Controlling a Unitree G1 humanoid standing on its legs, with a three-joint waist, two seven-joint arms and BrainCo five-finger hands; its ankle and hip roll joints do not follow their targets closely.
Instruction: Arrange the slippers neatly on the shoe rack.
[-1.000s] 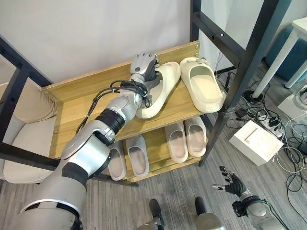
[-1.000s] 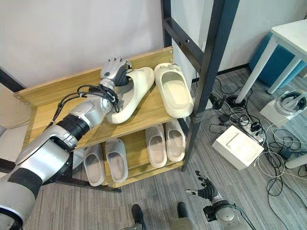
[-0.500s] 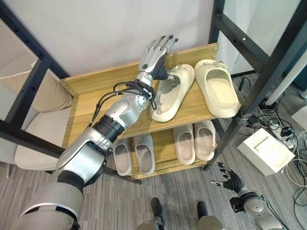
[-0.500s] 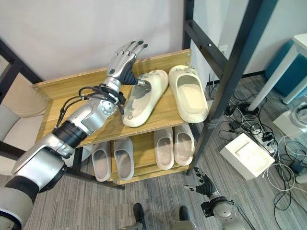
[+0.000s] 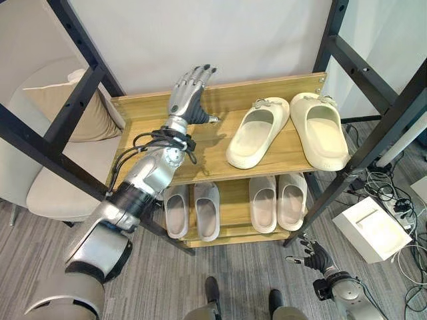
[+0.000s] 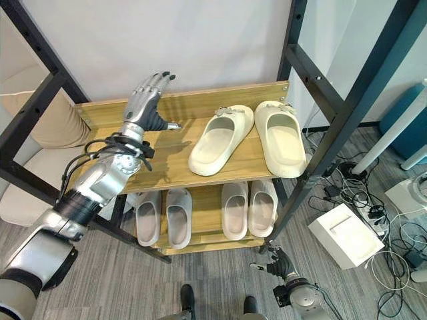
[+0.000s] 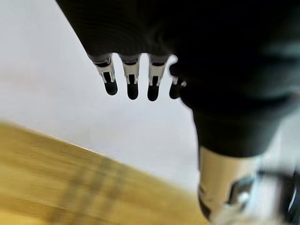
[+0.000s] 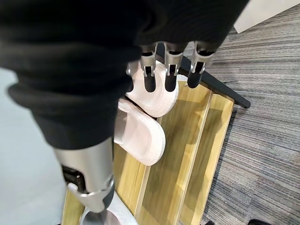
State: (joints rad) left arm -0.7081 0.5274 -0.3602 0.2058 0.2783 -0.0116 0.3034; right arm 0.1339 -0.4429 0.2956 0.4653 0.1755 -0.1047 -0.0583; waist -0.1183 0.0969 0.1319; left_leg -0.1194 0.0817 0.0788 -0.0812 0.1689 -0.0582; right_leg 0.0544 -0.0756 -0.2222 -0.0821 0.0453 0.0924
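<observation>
Left hand (image 5: 189, 93) hovers empty, fingers straight, over the shoe rack's (image 5: 200, 163) top shelf near its back edge — apart from the cream slippers (image 5: 287, 130), one lying skewed toward the right end. Next, judging by that — nudging it parallel. Right hand (image 5: 312, 251) hangs slack near the floor.

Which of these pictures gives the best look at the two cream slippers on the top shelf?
The right eye view: both cream slippers lie whole and unblocked. The left eye view shows them too, nearer a black post. The right wrist view shows lower-shelf slippers instead.
</observation>
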